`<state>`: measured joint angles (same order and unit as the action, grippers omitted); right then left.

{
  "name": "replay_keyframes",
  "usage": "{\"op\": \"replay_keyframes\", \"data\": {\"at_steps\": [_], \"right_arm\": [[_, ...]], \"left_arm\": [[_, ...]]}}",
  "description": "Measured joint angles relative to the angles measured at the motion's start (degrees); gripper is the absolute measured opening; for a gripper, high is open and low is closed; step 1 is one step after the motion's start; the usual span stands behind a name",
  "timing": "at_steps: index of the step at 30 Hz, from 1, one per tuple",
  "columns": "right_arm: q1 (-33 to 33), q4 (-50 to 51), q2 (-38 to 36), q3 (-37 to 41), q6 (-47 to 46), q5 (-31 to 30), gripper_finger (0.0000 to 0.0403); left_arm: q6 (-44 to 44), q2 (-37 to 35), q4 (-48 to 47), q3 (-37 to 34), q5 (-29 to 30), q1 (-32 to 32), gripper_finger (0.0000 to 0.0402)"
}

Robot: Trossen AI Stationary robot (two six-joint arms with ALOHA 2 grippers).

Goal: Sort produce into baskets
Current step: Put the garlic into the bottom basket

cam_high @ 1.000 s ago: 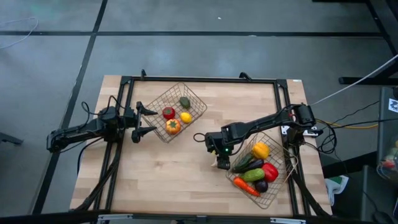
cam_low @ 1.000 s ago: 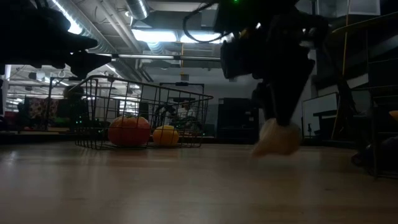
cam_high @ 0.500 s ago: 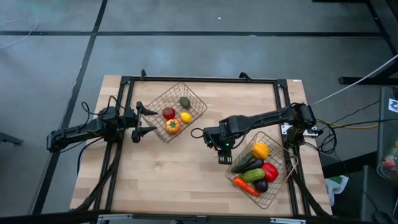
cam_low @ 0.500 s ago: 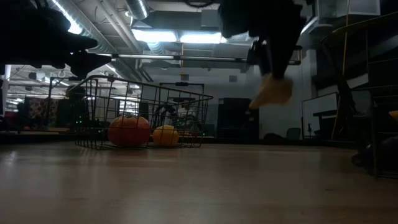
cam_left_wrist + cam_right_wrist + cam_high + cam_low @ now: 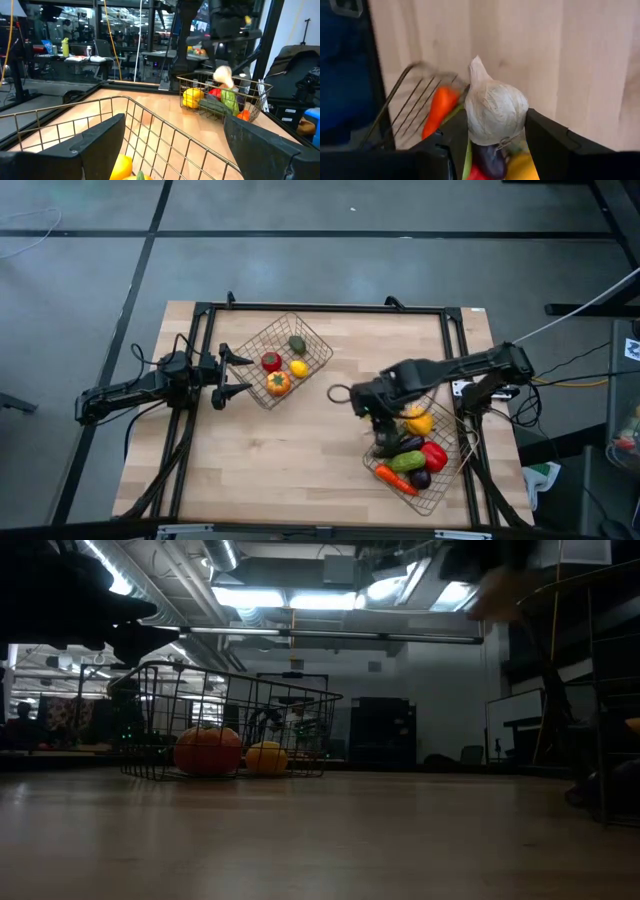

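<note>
Wire left basket [image 5: 285, 360] holds four pieces, and the left claw [image 5: 236, 375] waits wide beside it. Right claw [image 5: 385, 442] grips the garlic [image 5: 492, 112] over the full right basket [image 5: 452, 475]. Risk: released here, it may roll off the heap onto the surface [image 5: 290, 460].

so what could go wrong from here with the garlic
The right gripper holds the garlic above the right basket, which is already heaped with produce. Dropped from there, it might bounce or roll off the pile. The gripper is near the basket's edge, so it could land on the table.
</note>
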<state>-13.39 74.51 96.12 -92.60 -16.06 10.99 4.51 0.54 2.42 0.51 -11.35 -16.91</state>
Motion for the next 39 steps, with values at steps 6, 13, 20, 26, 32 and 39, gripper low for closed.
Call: {"op": "replay_keyframes", "data": {"at_steps": [6,13,20,26,32,39], "right_arm": [[-7.09,5.48,-2.08,0.40,-3.07,-2.89,0.0174],[-15.91,7.49,-2.08,0.47,-8.35,-6.35,0.0174],[-22.47,4.74,-1.68,4.80,-11.64,-14.95,0.0174],[-23.93,-4.10,-1.60,14.36,-13.68,-9.93,0.0175],[-23.71,-7.43,-1.60,18.24,-13.17,-6.14,0.0209],[-23.71,-7.08,-1.69,17.92,-10.89,-5.93,0.0287]], "left_arm": [[-0.01,-0.01,0.02,0.00,0.00,-0.02,0.0335],[0.00,0.00,0.02,0.00,0.00,0.00,0.0335],[-0.02,0.00,0.00,0.00,0.00,-0.02,0.0335],[0.00,0.00,0.01,-0.01,0.00,-0.01,0.0335],[-0.01,0.00,0.02,0.00,0.00,-0.01,0.0335],[-0.02,0.00,0.00,0.00,0.00,0.00,0.0335]]}}
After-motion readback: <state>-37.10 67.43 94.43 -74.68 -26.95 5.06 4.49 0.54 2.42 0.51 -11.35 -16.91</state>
